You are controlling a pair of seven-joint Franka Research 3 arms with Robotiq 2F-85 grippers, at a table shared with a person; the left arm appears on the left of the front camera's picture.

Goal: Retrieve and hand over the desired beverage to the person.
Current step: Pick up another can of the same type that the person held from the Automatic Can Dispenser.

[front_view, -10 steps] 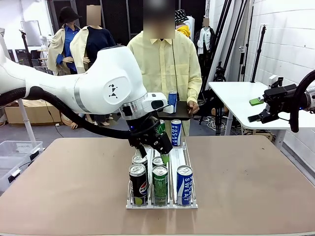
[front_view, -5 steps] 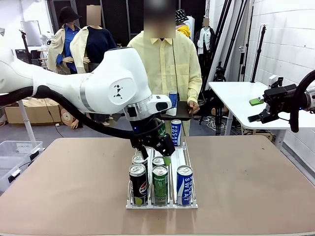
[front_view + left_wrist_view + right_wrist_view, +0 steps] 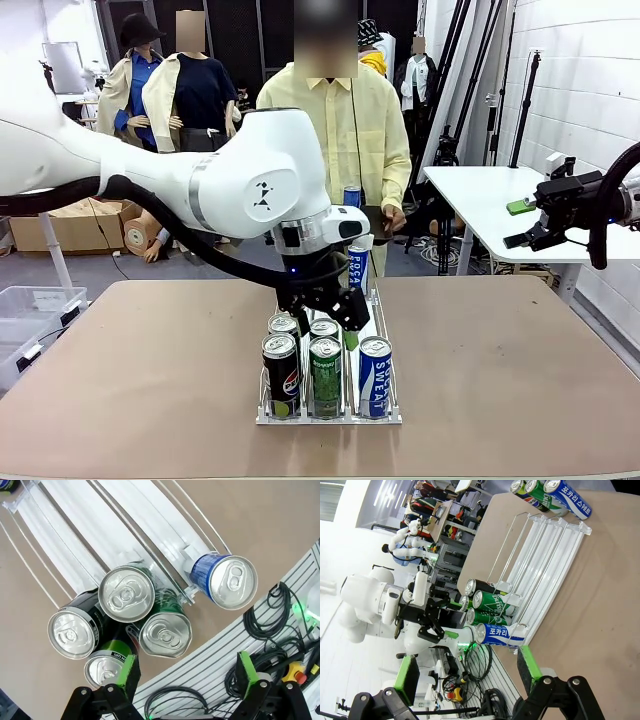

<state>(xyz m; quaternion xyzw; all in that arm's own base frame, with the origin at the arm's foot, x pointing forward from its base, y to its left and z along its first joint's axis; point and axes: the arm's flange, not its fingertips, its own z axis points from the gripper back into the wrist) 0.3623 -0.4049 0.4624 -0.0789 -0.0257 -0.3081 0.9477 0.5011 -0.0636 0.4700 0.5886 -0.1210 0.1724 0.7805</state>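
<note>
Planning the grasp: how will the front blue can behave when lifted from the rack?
The blue can shows an unopened tab, so it is probably full and heavy. Its smooth round wall may slip. Upright and tall in the rack, it might tip if nudged.

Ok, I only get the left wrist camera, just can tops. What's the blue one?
Observer: From the front, that blue can says Sweat on its side.
Operator: Where's the person?
Observer: The person stands across the table, a second blue can in front of them.
Operator: And the other arm?
Observer: The right gripper hangs open, off the table's right side.
</note>
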